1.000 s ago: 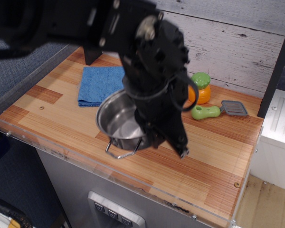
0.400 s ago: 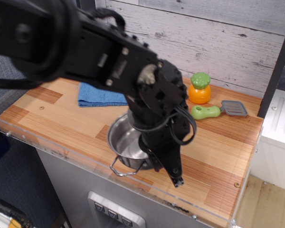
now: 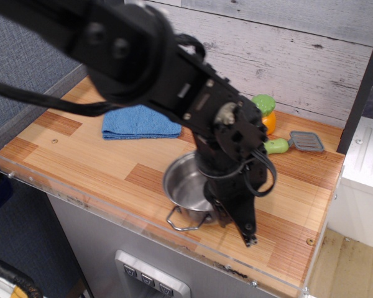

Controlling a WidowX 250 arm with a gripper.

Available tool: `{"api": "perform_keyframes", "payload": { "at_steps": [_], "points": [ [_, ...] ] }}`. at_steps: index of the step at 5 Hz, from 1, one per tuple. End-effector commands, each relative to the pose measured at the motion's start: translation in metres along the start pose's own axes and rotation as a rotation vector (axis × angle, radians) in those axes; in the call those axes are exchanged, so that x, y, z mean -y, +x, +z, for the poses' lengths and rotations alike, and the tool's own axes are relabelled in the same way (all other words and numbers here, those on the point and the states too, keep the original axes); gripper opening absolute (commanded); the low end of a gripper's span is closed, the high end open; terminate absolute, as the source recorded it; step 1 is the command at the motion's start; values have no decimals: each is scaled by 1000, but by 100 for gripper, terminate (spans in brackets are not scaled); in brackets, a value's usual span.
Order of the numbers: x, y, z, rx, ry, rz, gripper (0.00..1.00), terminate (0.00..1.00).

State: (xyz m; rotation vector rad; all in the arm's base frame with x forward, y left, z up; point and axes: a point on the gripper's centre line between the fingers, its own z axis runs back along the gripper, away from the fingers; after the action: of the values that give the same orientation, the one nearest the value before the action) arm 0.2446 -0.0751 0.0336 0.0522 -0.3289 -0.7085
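The black robot arm sweeps in from the upper left and bends down over the striped wooden counter (image 3: 81, 161), and its black gripper (image 3: 239, 220) drops to the right rim of the shiny round steel pot (image 3: 188, 186). The gripper is clamped on that rim, one long finger (image 3: 248, 231) running down outside the pot wall to the counter, the other side hidden behind the wrist. The pot sits near the front edge of the counter, at about 5 o'clock from the counter's middle, its wire loop handle (image 3: 185, 220) sticking out at 6 o'clock toward the clear plastic guard edge (image 3: 99, 208). A loop of black cable (image 3: 265, 180) hangs off the wrist at 3 o'clock from the pot. At 10 o'clock from the pot lies a folded blue cloth (image 3: 140, 122), flat and well apart. At 1 o'clock, half behind the arm, stands an orange toy with a green top (image 3: 265, 112), and just beside it a green-handled tool with a grey ridged head (image 3: 295, 143) lies on the wood. Pale weathered planks (image 3: 298, 56) form the wall behind.
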Motion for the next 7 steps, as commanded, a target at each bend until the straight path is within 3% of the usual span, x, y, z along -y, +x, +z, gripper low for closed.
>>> {"api": "perform_keyframes", "payload": {
  "at_steps": [1, 2, 4, 5, 7],
  "points": [
    [-9, 4, -9, 26, 6, 25, 0, 0],
    [-15, -2, -4, 8, -9, 97, 100, 0],
    [-30, -8, 17, 76, -31, 214, 100, 0],
    [-32, -7, 32, 85, -18, 248, 100, 0],
    [-45, -1, 60, 168, 35, 286, 100, 0]
  ]
}}
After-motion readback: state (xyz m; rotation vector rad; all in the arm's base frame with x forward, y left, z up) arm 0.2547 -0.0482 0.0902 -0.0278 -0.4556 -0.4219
